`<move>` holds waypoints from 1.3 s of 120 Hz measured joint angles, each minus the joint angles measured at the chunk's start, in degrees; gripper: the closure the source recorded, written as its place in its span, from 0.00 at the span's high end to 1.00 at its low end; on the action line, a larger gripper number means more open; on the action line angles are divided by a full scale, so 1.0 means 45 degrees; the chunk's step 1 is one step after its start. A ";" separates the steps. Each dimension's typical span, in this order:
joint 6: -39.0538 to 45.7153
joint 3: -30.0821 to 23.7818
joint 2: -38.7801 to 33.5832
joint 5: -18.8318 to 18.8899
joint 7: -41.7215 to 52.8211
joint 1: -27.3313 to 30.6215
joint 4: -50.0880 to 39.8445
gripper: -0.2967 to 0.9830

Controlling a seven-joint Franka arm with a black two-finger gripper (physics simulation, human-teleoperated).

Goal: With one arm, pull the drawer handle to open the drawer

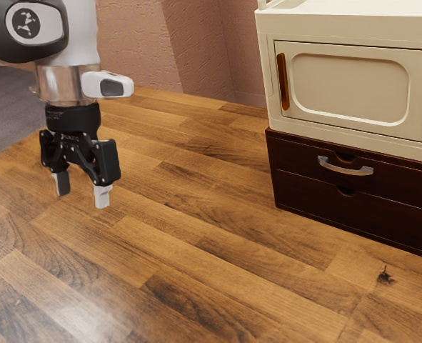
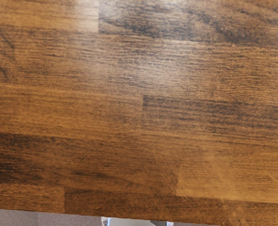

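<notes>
Brown wood is making the table [image 1: 175,264], and it is lying flat below my gripper [image 1: 82,191]. I am holding the gripper up high and pointing it down, with its two fingers standing apart and nothing between them. I think that is leaving room for a handle to fit in. Well apart from it, toward the exterior view's right, the silver handle [image 1: 345,171] is sticking out of the top drawer [image 1: 403,184], maybe so something can hook behind it. That drawer is sitting shut, just over the bottom drawer [image 1: 339,211]. So I am needing to go across, grab, and pull straight out. On top, a cream cupboard [image 1: 350,86] is resting, and its weight may be helping when I am pulling. At the back, a pink wall [image 1: 136,43] is standing.
</notes>
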 joint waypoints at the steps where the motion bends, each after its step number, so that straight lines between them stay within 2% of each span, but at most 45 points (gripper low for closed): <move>1: 0.0191 0.0001 -0.0001 0.0000 -0.0001 0.0036 -0.0015 0.77; 18: 0.2476 0.0008 -0.0006 -0.0006 -0.0013 0.0170 -0.0099 0.77; 40: 0.3797 0.0144 -0.0028 -0.0119 -0.0017 -0.0287 -0.0010 0.77; 57: 0.3541 0.0083 -0.0053 -0.0281 -0.0322 -0.0128 0.2916 0.77; 67: 0.3430 0.0056 0.0022 -0.0322 -0.1724 -0.0261 0.3203 0.77; 88: 0.3434 0.0039 0.0329 -0.0350 -0.6045 -0.1018 0.3257 0.77; 101: 0.3764 -0.0440 0.0552 -0.0348 -0.8309 -0.1068 0.3242 0.77; 126: 0.5591 -0.1028 0.2263 -0.0344 -1.1650 -0.1481 0.3160 0.77; 156: 0.8012 -0.1074 0.3481 -0.0730 -1.4248 -0.1770 0.2698 0.77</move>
